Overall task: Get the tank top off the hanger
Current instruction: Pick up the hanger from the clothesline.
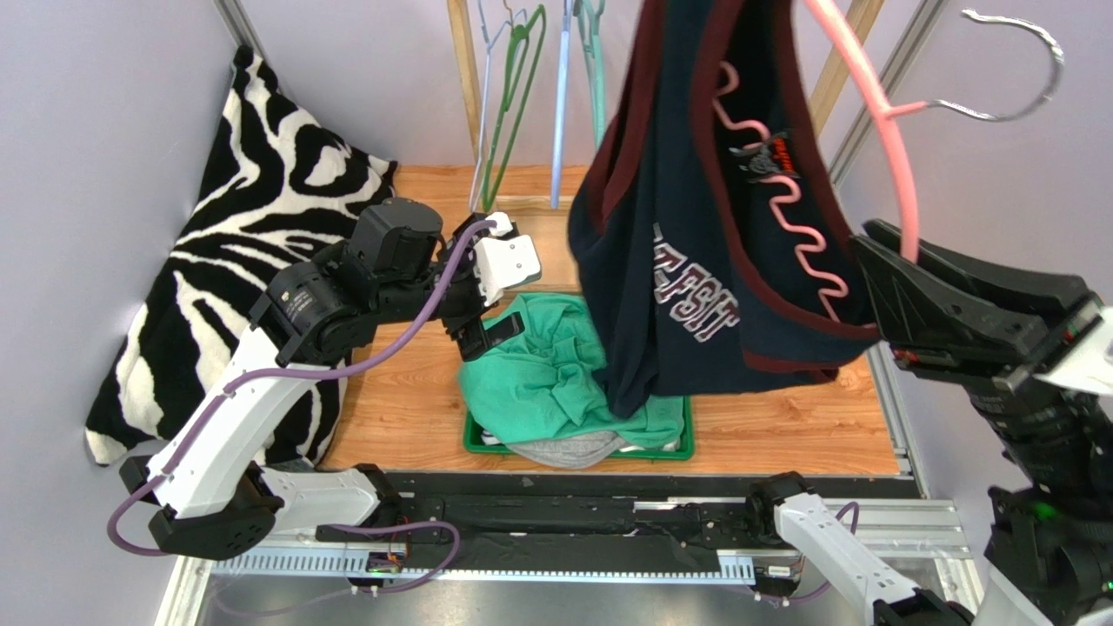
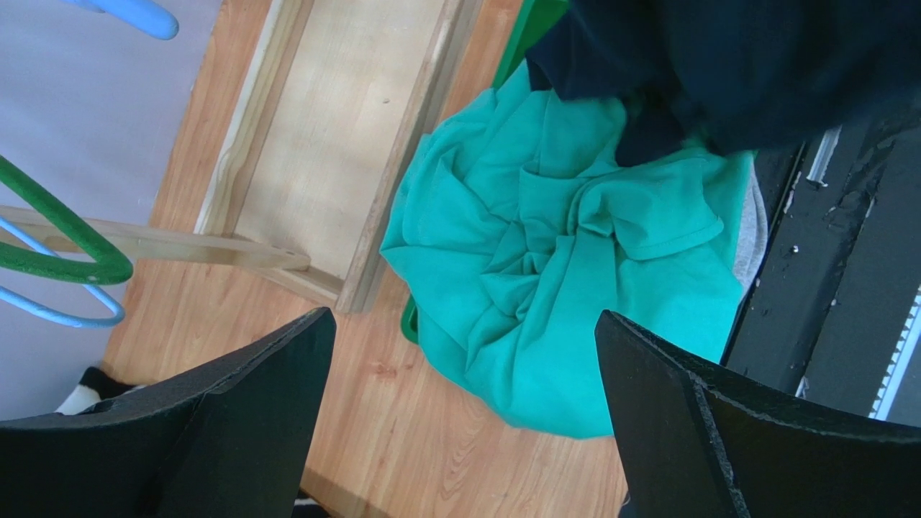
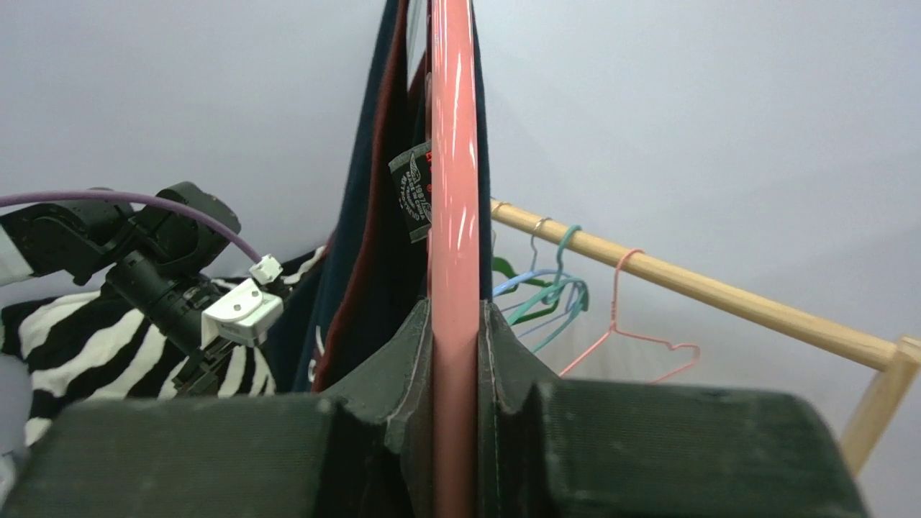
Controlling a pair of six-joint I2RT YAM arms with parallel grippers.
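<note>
A navy tank top (image 1: 679, 261) with maroon trim and white lettering hangs from a pink hanger (image 1: 895, 144) with a metal hook, high at the right. My right gripper (image 1: 886, 261) is shut on the hanger's pink arm. In the right wrist view its fingers (image 3: 405, 356) pinch the hanger (image 3: 452, 162), and the tank top (image 3: 378, 248) drapes on the left side. The tank top's hem touches the green pile below. My left gripper (image 1: 473, 342) stands open and empty just left of that pile; in the left wrist view it (image 2: 463, 315) hovers over wood and green cloth.
A teal-green garment (image 1: 562, 372) and a grey one (image 1: 568, 453) lie heaped in a green tray (image 1: 682, 450). A zebra-striped cloth (image 1: 261, 209) leans at the left wall. Several empty hangers (image 1: 516, 78) hang on a wooden rail (image 3: 703, 286) at the back.
</note>
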